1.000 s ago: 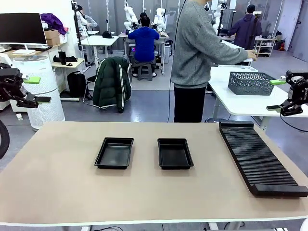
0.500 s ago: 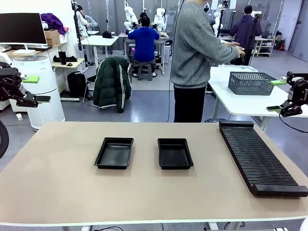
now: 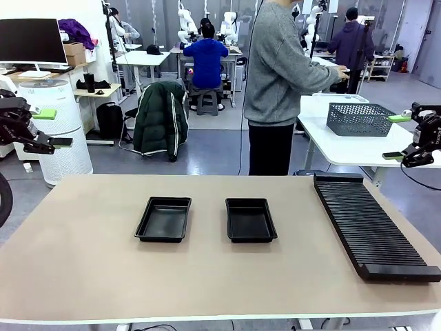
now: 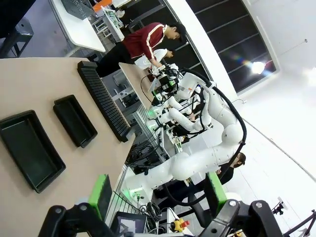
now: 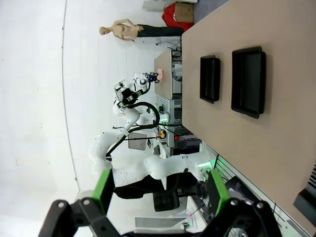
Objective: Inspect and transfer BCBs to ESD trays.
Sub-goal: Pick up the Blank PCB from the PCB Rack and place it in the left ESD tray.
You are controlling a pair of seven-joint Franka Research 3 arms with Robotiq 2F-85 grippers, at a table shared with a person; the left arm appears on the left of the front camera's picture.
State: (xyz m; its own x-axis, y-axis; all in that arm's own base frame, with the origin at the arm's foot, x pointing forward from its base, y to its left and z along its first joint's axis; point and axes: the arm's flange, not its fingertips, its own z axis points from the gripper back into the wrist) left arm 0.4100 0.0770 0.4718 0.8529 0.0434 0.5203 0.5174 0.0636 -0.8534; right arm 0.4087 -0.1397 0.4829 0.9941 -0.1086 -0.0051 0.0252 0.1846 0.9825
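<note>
Front view: left tray (image 3: pixel 163 219) and right tray (image 3: pixel 251 220) lie side by side mid-table (image 3: pixel 83 276). Left gripper (image 3: pixel 54 128) hangs released beyond its far-left corner, right gripper (image 3: pixel 395 136) released far right, both well apart from the trays.

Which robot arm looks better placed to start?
Probably right: the right gripper, open, hangs near the slotted rack, on the side where the person faces the basket. The left gripper, open too, hangs far from both.

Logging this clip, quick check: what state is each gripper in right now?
Left gripper: open, holding nothing.
Right gripper: open, holding nothing.
</note>
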